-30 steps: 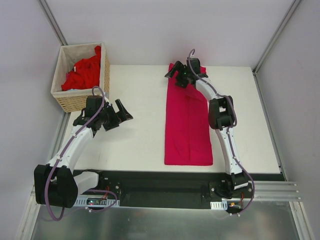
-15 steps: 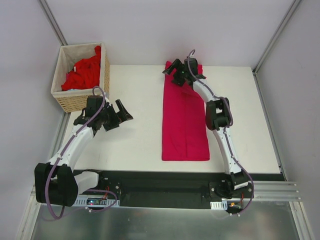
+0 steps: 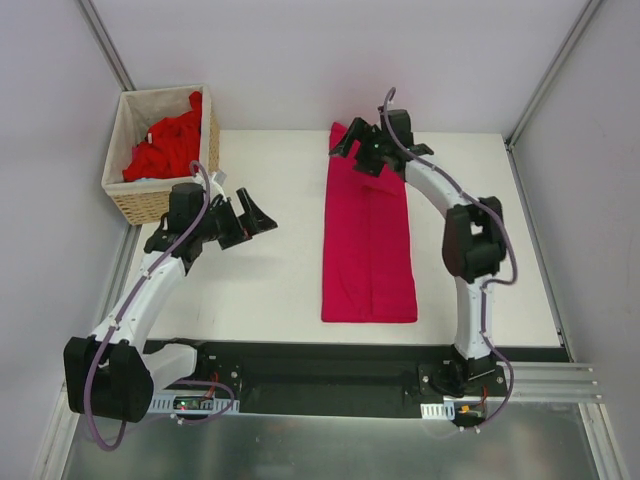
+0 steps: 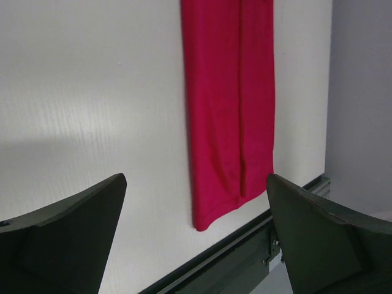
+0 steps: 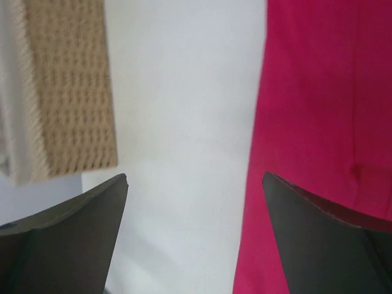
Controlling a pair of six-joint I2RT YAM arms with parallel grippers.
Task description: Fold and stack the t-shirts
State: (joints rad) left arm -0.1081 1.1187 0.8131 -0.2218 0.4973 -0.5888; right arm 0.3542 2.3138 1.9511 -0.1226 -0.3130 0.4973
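Rising over the upper end of the long magenta-crimson cloth t-shirt (image 3: 368,250), the right gripper (image 3: 356,149) is keeping its jaws spread wide, with nothing between them. Whether it is leaving that far hem or lining up to take it for the next fold cannot be told. It is not touching the cloth.

The shirt is lying just right of centre in the overhead frame, on the flat white table (image 3: 280,270). It is folded into a narrow strip running from top to bottom, with a soft seam-like crease down its length and slightly rounded lower corners. The matte fabric is looking limp, and is likely to sag when lifted by one end.

The left gripper (image 3: 252,215) is starting to move left of centre, well apart from the strip, with its jaws also wide and empty.

In the upper left, the woven tan wicker basket (image 3: 160,205) is holding the crumpled brighter red t-shirts (image 3: 165,145), which are heaped there unfolded and awaiting their turn.
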